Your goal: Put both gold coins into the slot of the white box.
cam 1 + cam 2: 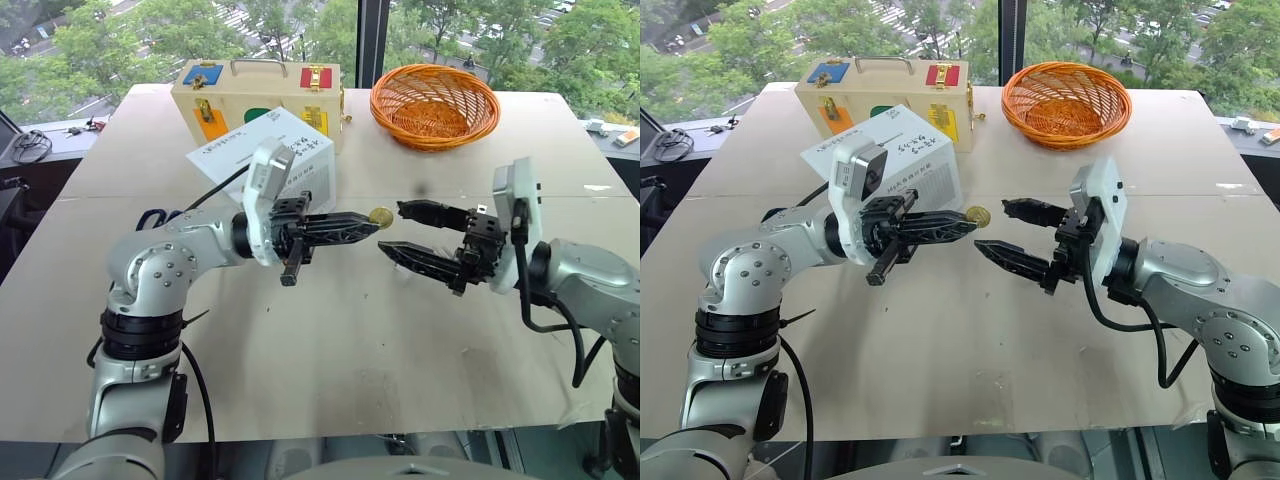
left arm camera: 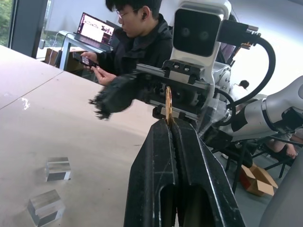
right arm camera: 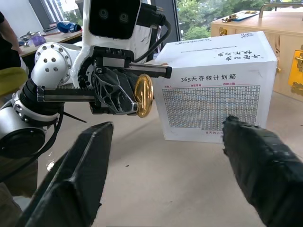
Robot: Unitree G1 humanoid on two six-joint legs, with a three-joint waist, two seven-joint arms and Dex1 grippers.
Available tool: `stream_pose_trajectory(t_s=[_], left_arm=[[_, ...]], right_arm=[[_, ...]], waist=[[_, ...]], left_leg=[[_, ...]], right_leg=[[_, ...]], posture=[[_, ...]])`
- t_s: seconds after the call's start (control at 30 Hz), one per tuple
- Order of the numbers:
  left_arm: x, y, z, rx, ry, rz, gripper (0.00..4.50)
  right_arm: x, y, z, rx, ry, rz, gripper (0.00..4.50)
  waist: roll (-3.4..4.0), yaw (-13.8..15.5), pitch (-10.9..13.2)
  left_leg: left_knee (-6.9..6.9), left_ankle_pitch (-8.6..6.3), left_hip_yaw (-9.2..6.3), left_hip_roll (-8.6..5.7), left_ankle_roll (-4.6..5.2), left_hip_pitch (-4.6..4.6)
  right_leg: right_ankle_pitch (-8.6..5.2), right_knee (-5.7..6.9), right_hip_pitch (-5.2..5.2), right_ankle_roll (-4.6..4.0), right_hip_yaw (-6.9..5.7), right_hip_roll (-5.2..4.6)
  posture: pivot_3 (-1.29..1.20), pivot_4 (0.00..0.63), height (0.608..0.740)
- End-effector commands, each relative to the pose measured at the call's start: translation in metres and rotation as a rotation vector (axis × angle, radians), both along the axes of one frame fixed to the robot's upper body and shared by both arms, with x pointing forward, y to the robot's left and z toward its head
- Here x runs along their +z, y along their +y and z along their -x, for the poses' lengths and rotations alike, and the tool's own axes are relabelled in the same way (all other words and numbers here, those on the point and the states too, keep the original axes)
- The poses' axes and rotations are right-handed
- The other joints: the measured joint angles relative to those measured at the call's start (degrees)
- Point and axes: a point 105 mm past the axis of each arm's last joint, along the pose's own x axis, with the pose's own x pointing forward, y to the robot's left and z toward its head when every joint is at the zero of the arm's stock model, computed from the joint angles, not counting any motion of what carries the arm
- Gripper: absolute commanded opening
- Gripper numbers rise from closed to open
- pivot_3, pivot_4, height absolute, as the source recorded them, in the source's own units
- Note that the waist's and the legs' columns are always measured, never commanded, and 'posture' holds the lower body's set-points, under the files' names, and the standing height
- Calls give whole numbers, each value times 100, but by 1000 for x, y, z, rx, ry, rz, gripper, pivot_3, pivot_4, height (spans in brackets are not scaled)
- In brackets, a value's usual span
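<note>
Both pincers are held above the beige table (image 1: 330, 330), tips facing each other. One small shiny gold coin (image 1: 380, 215) is pinched at the tip of the left gripper (image 1: 372, 224), whose black fingers are closed on it. The right gripper (image 1: 390, 230) is spread wide and nothing is held in it. The white cardboard box (image 1: 290, 150) with the printed grid is seen behind the left gripper, before the cream wooden case (image 1: 255, 95).

One gold coin (image 1: 380, 214), one white box (image 1: 266, 155), one basket (image 1: 434, 104), two clear blocks (image 2: 58, 169).
</note>
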Motion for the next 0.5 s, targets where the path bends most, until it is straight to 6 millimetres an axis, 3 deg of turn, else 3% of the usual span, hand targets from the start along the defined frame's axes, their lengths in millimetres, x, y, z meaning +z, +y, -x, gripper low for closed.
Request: stream_pose_trajectory(t_s=[0.03,0.17,0.33,0.5], left_arm=[[16,4,3,16,-80,19,0],[29,17,-10,126,-122,9,0],[58,52,-35,397,-202,-55,0],[74,92,-62,640,-246,-212,0]], right_arm=[[9,-4,4,-5,-73,4,3677],[19,-16,13,-23,-190,52,3677],[36,-40,28,-97,-318,124,3677],[42,-47,31,-141,-350,158,3677]], waist=[[0,1,0],[0,23,4],[1,10,5],[1,1,6]], left_leg=[[0,0,0,0,0,0],[-1,0,-1,0,0,-1],[-14,0,-4,0,0,-3],[-22,0,-1,0,0,3]], right_leg=[[0,0,0,0,0,0],[-1,-2,0,-1,-1,0],[1,-24,3,4,-7,0],[2,-30,6,4,-6,1]], posture=[[0,150,740],[0,150,740],[0,150,740],[0,150,740]])
